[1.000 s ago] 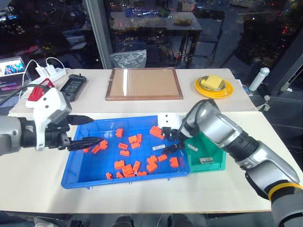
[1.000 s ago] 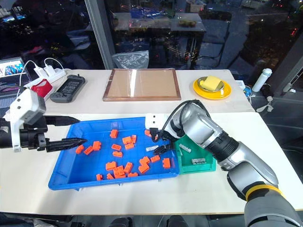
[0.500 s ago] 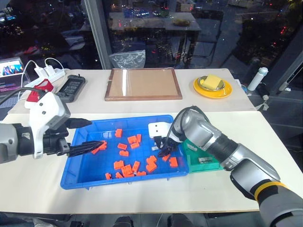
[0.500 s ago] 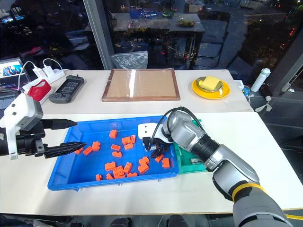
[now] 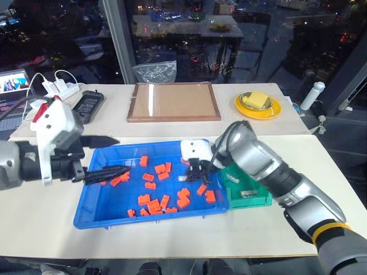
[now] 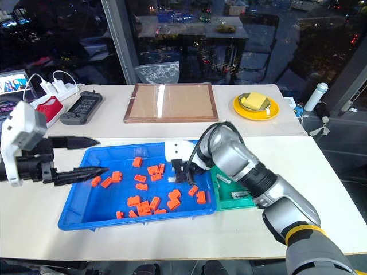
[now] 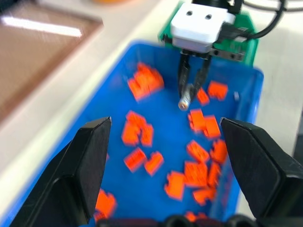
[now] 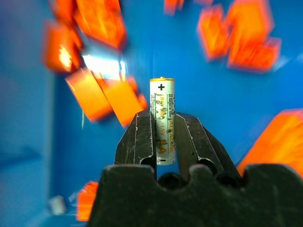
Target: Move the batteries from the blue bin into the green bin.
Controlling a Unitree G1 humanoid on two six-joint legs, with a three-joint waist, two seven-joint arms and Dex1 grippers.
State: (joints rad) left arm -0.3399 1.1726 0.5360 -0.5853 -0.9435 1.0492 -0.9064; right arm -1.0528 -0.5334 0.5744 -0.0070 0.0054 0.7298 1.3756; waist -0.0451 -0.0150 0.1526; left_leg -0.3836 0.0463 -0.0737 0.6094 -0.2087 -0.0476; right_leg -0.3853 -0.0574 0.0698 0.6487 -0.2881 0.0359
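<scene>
Carrying a clamped battery out of the tray, the transfer step half begun.

The right gripper (image 8: 162, 142), at frame centre, is pinched on one battery (image 8: 162, 111), held clear above the blue bin (image 5: 103, 206) and its orange blocks (image 5: 152, 203); the green bin (image 5: 255, 197) sits just right of the tray, touching it, with pale cells already lying inside; next, I judge, comes a short swing rightward over its rim, then release; the left gripper (image 5: 106, 154), fingers spread and empty, hovers at the tray's left edge.
</scene>
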